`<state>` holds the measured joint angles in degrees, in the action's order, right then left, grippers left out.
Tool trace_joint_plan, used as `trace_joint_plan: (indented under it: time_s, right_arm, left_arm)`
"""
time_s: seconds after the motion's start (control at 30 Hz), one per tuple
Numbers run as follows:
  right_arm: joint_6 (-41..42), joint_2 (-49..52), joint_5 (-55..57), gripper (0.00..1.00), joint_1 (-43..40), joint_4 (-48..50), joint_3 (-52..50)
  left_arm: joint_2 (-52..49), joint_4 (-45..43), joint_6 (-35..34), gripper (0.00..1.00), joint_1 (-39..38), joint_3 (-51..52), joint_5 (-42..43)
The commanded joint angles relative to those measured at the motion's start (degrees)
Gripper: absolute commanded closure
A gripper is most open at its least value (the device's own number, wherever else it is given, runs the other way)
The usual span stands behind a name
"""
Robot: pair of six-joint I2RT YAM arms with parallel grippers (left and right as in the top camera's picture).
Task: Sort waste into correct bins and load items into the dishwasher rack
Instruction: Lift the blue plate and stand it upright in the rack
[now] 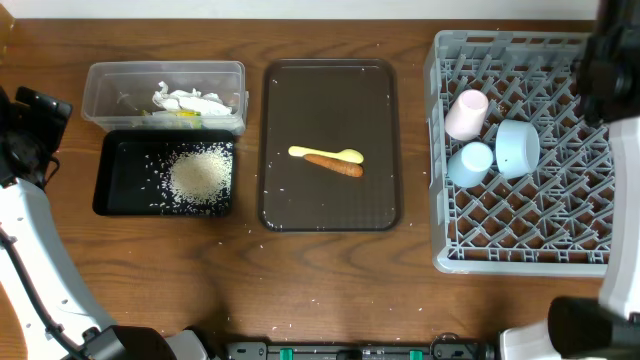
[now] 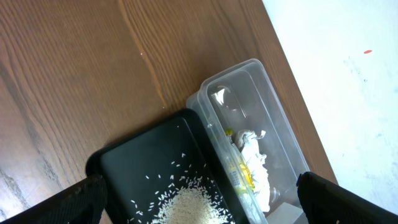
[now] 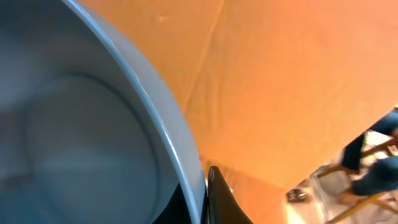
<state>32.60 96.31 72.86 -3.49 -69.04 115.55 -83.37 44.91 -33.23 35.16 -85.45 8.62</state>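
Note:
The grey dishwasher rack [image 1: 520, 240] at the right holds a pink cup [image 1: 466, 113], a pale blue cup [image 1: 470, 163] and a pale bowl [image 1: 517, 147]. My right gripper [image 3: 202, 202] is shut on the rim of the blue plate [image 3: 74, 124], which the overhead view does not show. The yellow spoon [image 1: 325, 154] and the orange-brown food piece [image 1: 335, 166] lie on the brown serving tray [image 1: 330, 215]. White paper scraps [image 1: 190, 102] lie in the clear tub [image 1: 110, 85]. Rice [image 1: 201, 172] lies in the black tray [image 1: 120, 180]. My left gripper [image 2: 199, 199] is open and empty left of the black tray [image 2: 137, 162].
The right arm [image 1: 610, 60] hangs over the rack's far right corner. The left arm [image 1: 30, 130] is at the table's left edge. A few stray rice grains lie on the wood around the trays.

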Motion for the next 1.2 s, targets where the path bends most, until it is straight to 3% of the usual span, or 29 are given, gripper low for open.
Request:
trace_joint_plan:
  time_s: [0.0, 0.27, 0.37, 0.47, 0.7, 1.17]
  right_arm:
    - [-9.6, 4.2, 7.2, 0.98, -1.7, 5.0, -0.2]
    - [-42.6, 14.0, 9.4, 0.99, -3.0, 30.0, -0.2]
    - [-59.1, 17.1, 0.7, 0.99, -3.3, 35.5, -0.2]
    - [-70.1, 19.1, -7.5, 0.99, -3.4, 36.2, -0.2]
    - [-73.9, 21.8, -9.0, 0.99, -5.7, 40.7, -0.2]
    - [-75.1, 25.7, -16.1, 0.99, -8.4, 37.9, -0.5]
  left_arm:
    - [0.2, 0.0, -0.1, 0.00, 0.2, -1.1, -0.3]
    - [0.2, 0.0, -0.1, 0.00, 0.2, -1.1, -0.3]
    - [0.2, 0.0, -0.1, 0.00, 0.2, -1.1, -0.3]
    - [0.2, 0.0, -0.1, 0.00, 0.2, -1.1, -0.3]
    - [0.2, 0.0, -0.1, 0.00, 0.2, -1.1, -0.3]
    - [0.2, 0.0, -0.1, 0.00, 0.2, -1.1, -0.3]
